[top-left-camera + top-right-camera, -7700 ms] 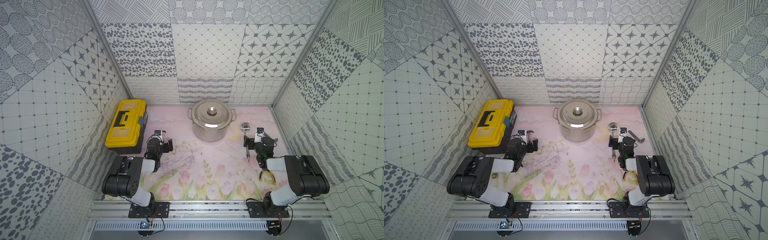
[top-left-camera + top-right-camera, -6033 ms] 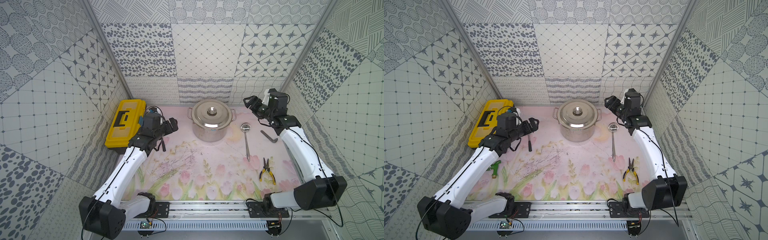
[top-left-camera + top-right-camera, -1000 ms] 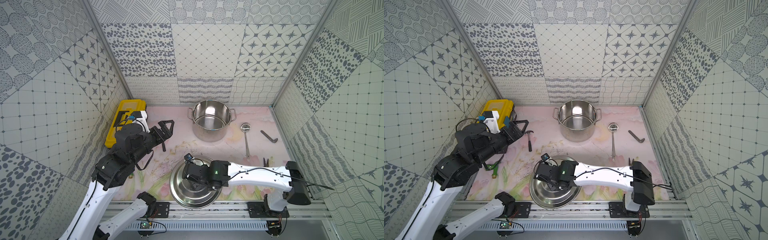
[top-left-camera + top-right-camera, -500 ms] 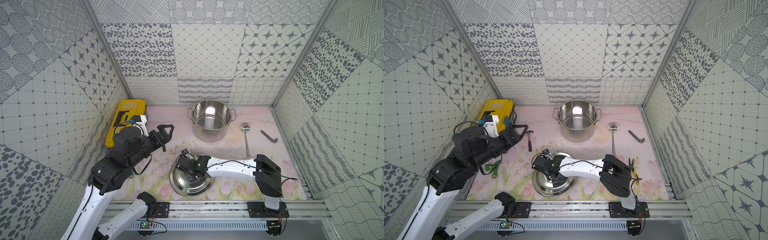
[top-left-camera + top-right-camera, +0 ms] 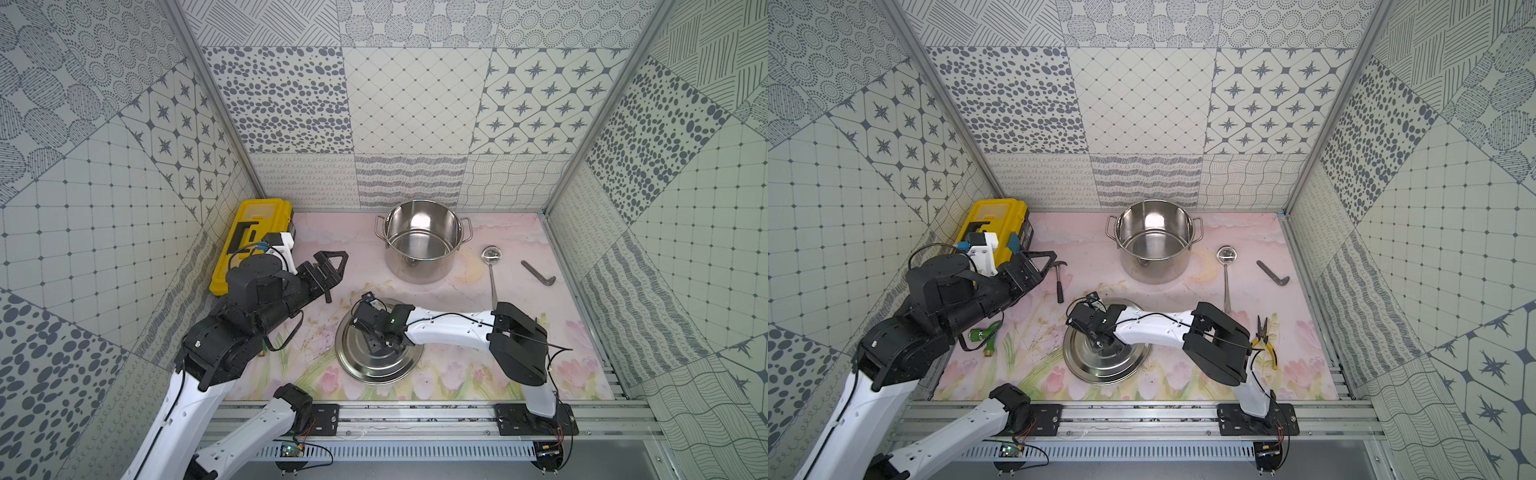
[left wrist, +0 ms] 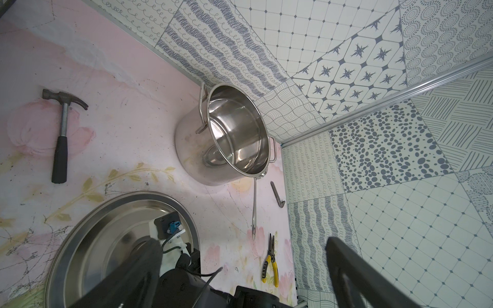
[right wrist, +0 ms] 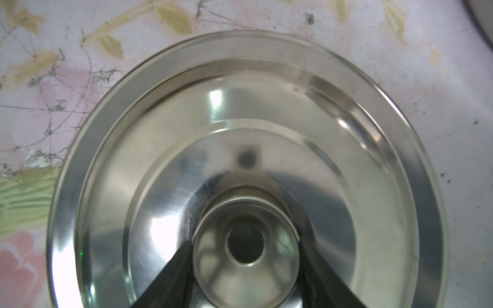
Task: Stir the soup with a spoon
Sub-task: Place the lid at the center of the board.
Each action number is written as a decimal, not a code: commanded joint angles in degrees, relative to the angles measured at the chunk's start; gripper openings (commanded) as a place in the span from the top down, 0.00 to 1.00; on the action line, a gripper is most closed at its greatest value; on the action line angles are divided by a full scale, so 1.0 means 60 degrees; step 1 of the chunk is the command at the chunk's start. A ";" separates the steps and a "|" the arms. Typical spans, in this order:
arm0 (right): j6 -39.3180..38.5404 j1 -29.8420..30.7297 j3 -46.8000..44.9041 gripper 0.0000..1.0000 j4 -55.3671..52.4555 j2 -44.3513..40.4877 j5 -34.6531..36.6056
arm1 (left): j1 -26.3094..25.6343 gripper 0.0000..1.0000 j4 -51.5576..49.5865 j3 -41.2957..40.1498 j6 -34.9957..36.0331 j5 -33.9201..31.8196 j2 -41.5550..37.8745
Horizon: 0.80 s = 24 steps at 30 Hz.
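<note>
Only right wrist view shows right jaws clamping lid knob (image 7: 245,256); left jaws wide.

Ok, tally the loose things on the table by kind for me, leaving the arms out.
Steel cookware: 3 (pot, lid, ladle)
Hand tools: 3 (hammer, pliers, L-shaped key)
Storage: 1 (yellow toolbox)
Other: 1 (green item, too small to identify)
Total: 8
</note>
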 commanded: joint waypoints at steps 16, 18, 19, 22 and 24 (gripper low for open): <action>-0.0046 -0.0106 -0.0161 0.23 0.0529 0.0270 -0.0466 | -0.0021 0.01 0.0093 -0.0133 -0.0007 0.0070 -0.0096; -0.0059 -0.0103 -0.0247 0.11 0.0529 0.0094 -0.0437 | -0.0020 0.01 0.0126 -0.0188 -0.0044 0.0076 -0.0077; -0.0055 -0.0106 -0.0287 0.07 0.0529 -0.0017 -0.0389 | -0.0021 0.01 0.0165 -0.0180 -0.0035 0.0102 -0.0051; -0.0097 -0.0106 -0.0427 0.03 0.0529 -0.0425 -0.0327 | -0.0035 0.01 0.0216 -0.0231 -0.0027 0.0104 0.0019; -0.0178 -0.0071 -0.0516 0.03 0.0529 -0.0747 -0.0327 | -0.0026 0.01 0.0303 -0.0277 0.0010 0.0078 0.0035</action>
